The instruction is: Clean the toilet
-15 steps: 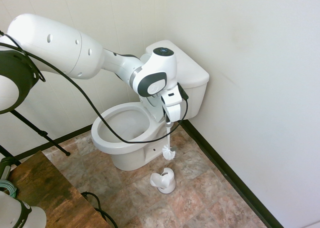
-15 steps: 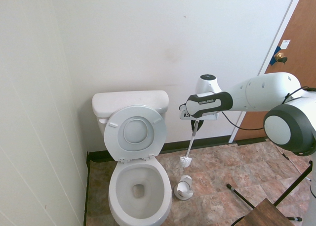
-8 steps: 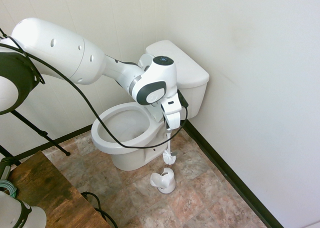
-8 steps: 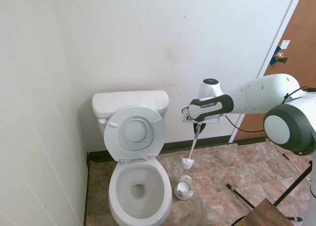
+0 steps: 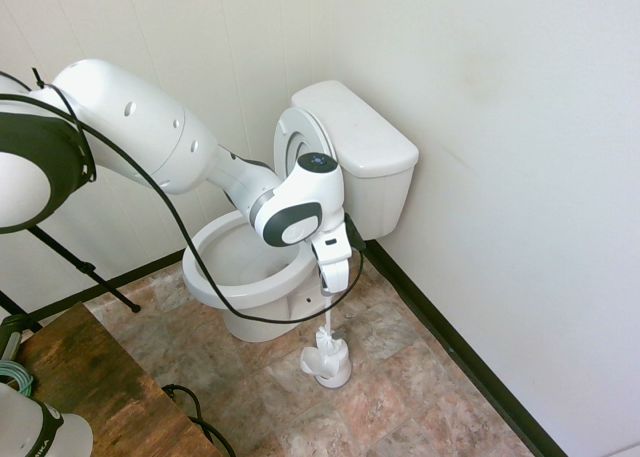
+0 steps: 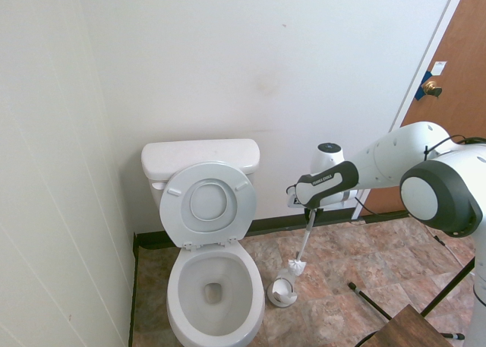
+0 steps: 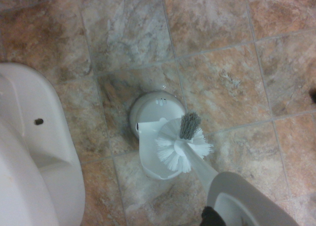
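Observation:
The white toilet (image 5: 236, 280) stands in the corner with its seat and cover (image 6: 207, 203) raised against the tank (image 5: 360, 129); its open bowl (image 6: 213, 288) also shows. My gripper (image 5: 334, 278) hangs beside the bowl, shut on the handle of a white toilet brush (image 6: 297, 267). The bristle head (image 7: 180, 149) hovers just over the small white brush holder (image 7: 154, 118) on the floor. From the other side, the gripper (image 6: 310, 208) holds the brush tilted, with its head above the holder (image 6: 282, 292). The toilet's base (image 7: 29, 152) lies close beside the holder.
A tiled floor (image 5: 400, 377) runs to a dark baseboard (image 5: 450, 347) along the wall. A wooden table corner (image 5: 95, 387) sits near the arm's base. A brown door (image 6: 456, 74) stands at the far side.
The arm has come down and away from the tank. The brush went with it, from beside the bowl to just over the holder.

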Tool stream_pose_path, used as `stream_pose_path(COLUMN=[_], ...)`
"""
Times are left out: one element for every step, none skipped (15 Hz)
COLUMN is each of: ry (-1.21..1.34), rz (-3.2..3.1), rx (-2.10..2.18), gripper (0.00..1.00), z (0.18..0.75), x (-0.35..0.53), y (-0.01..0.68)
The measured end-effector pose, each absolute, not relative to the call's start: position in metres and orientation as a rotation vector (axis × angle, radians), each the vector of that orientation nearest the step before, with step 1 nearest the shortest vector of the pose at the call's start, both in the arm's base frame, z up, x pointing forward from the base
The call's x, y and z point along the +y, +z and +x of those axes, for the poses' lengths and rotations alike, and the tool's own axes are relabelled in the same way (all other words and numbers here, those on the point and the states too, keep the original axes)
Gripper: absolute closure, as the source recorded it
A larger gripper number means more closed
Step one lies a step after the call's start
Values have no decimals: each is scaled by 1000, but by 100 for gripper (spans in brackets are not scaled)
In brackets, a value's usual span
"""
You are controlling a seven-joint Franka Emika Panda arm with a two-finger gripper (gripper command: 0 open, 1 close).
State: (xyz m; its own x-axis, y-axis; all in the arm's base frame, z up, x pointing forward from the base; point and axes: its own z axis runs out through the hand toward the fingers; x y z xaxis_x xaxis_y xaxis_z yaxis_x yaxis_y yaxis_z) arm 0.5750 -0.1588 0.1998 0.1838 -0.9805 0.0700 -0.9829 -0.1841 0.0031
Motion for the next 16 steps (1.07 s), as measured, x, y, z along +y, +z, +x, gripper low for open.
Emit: stream_pose_path(ry=[68, 57, 52, 48, 40, 30, 20, 20, 17, 12, 11, 11, 10, 10, 10, 7], rz=[2378, 2379, 2381, 2381, 2382, 2380, 2376, 2370, 2366, 2364, 2364, 2362, 2359, 2356, 2351, 2345], rx=[-1976, -1974, -1971, -1975, -1981, -1987, -1990, -2001, -2011, -2019, -2027, -2032, -2036, -2034, -2032, -2033], gripper=[100, 100, 100, 100, 100, 100, 100, 100, 100, 100, 100, 100, 100, 100, 100, 100], z=[571, 568, 566, 565, 565, 564, 564, 567, 571, 577, 584, 590, 596, 601, 604, 608], x=[-156, -154, -152, -150, -148, -147, -147, -147, -147, -147, -147, -147, -148, -149, -152, -154], y=[190, 183, 177, 173, 169, 164, 157, 149, 141, 132, 125, 117, 108, 99, 90, 82])
